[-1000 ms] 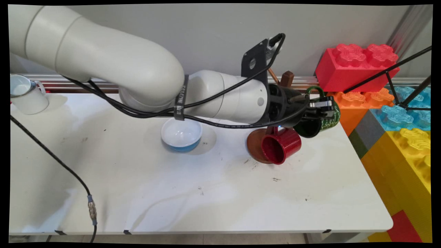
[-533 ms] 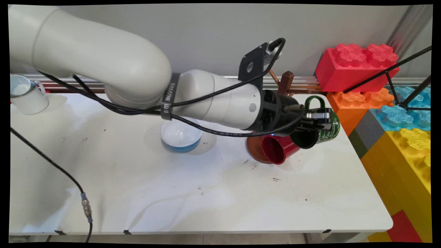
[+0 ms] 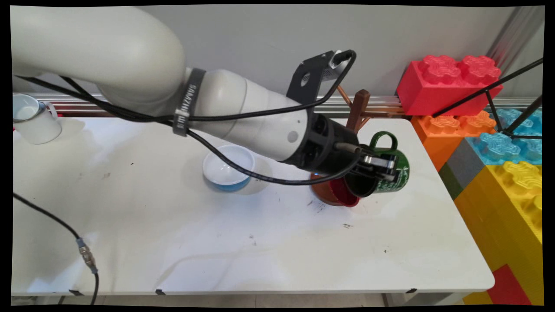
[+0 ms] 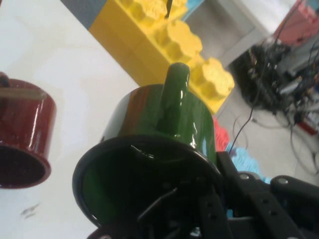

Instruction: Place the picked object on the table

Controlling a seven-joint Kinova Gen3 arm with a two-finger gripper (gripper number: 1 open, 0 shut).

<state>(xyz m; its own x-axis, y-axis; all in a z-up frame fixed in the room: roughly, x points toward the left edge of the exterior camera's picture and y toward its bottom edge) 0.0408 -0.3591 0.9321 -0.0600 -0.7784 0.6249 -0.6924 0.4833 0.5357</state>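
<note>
Claw [image 3: 381, 167] clamped on green mug's [image 3: 390, 171] rim, mug tilted above counter [image 3: 260, 242], red mug [image 4: 22, 137] just beside, hand view shows green handle [image 4: 174, 94] pointing away

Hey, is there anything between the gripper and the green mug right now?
Nothing visible. The gripper is already shut on the green mug, with its fingers clamped on the wall at the rim. The red mug hangs close beside the green one, not between it and the gripper.

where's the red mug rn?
Main view, right of centre: the red mug hangs from a peg above the wooden stand's round base, mostly hidden behind the green mug held in the gripper.
</note>
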